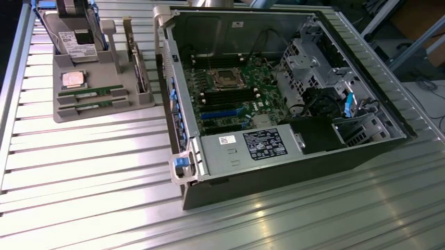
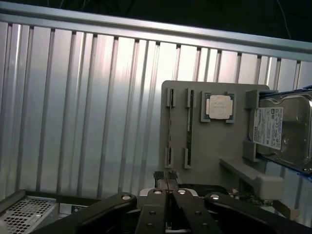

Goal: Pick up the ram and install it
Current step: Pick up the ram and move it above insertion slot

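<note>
While the gripper [image 2: 167,179] has its jaws pressed together with nothing between them, none of the job is done. Pick and install are both left.

Fingers [image 2: 154,214]: black metal links, bright rivets, tapering to thin flat tips. They face the tray [image 2: 214,156] and are well apart from it. A corner of perforated case [image 2: 24,209] metal lies just below.

Case: dark sheet-steel box, side off and lying open. Inside is a grey PSU [image 1: 250,148] with a white label and a green board [image 1: 243,112]. Four long black slots [image 1: 230,96] sit beside the square socket [image 1: 226,78]. They look empty, as far as I can tell.

Tray: matte grey plastic, blocky, with upright clips.
- Ram [image 2: 170,127] sits on edge between two clips, untouched.
- Second ram [image 2: 188,124] sits just beside it, parallel. Both are long thin green sticks with dark chips, and I can't tell which is the target.
- CPU [image 2: 218,106] comes next: square, with a dull silver lid and a green border, lying flat in a recess.
- Drive [image 2: 282,129] is beyond that: bright metal with a white label, propped in a slot, with a blue rail along its side.
- Card [image 1: 139,67] stands on edge at the tray side nearest the case, seen in the exterior view.

Table [image 2: 73,107]: ribbed aluminium profile, glossy, heavy glare, with a plain rail along the far edge.
</note>
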